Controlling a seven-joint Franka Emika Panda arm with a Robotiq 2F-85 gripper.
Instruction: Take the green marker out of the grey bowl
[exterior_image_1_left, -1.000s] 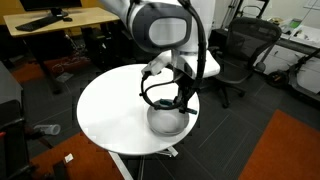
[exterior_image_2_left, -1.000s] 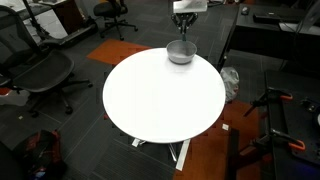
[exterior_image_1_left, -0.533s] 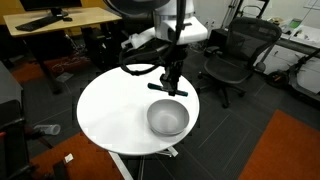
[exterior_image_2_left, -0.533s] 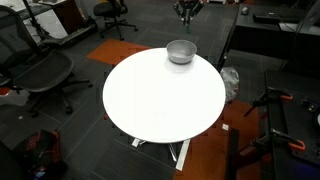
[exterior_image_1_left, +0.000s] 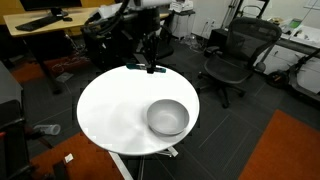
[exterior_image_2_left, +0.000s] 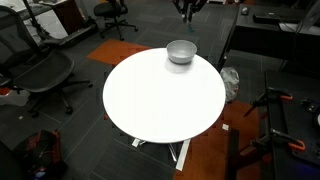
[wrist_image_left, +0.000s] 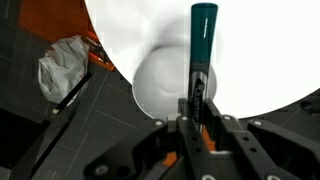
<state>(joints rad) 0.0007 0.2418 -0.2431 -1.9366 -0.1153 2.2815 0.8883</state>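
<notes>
Currently claw (wrist_image_left: 197, 105) pinches green marker (wrist_image_left: 203, 40) by one end, held in the air, clear of grey bowl (exterior_image_1_left: 168, 117). Bowl sits empty near edge of round white surface (exterior_image_1_left: 110, 105). Office chair (exterior_image_1_left: 235, 55), wooden desk (exterior_image_1_left: 60, 18), orange carpet patch (exterior_image_1_left: 290, 150) around.

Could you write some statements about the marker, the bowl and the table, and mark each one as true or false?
1. The fingers hold the green marker. True.
2. The green marker lies inside the grey bowl. False: it is held in the air, outside the bowl.
3. The grey bowl stands at the centre of the white table. False: it stands near the edge.
4. The white table is round. True.
</notes>
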